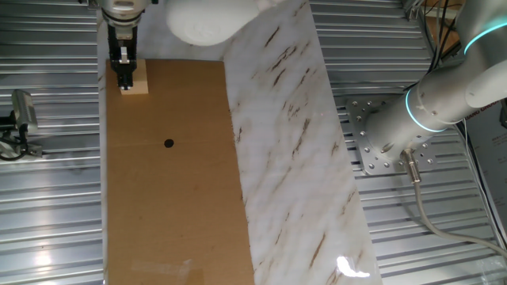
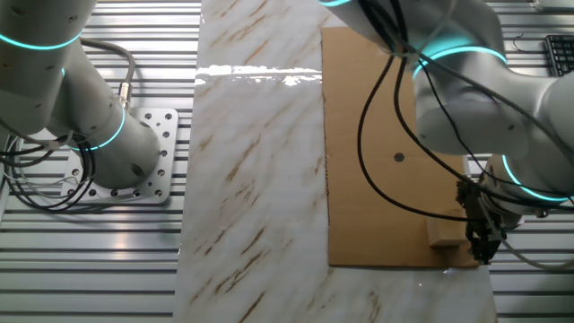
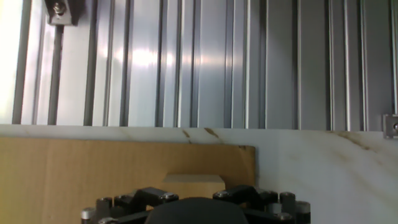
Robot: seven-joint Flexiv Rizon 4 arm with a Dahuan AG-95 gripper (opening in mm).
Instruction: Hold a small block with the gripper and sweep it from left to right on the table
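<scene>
One fixed view: the gripper [image 1: 126, 84] comes down from the top edge at the far left corner of the brown board of the table [image 1: 182, 214]. The small block [image 1: 136, 84] sits at its tips, touching the board, mostly showing to the right of the fingers. The fingers overlap the block's left part; whether they clamp it cannot be told here. The block is a plain cube with no clear long axis, its faces square with the board edges. The black dot [image 1: 168, 143] lies on the board, below and to the right of the gripper, well apart. The marble strip [image 1: 293, 150] runs beside the board on the far side from the gripper. No containers in view.

The other fixed view: the gripper [image 2: 482, 244] is low at the near right corner of the board [image 2: 377, 215], its black fingers pointing down. The small block [image 2: 446, 233] rests flat just to the left of the tips, touching or nearly so — jaw gap hidden by the finger bodies. The black dot [image 2: 399, 158] is above and left of the gripper. A second white arm [image 2: 63, 90] stands far to the left, past the marble strip [image 2: 251, 179], on the ribbed metal [image 2: 81, 260].

Hand view: both black fingers show along the bottom edge, one to each side of the centre. The small block [image 3: 194, 181] is straight ahead, centred, its top face level and its front edge square to the camera. The board [image 3: 74, 168] is under it, marble [image 3: 323, 168] to the right, ribbed metal [image 3: 186, 62] beyond. Opening width cannot be told.
</scene>
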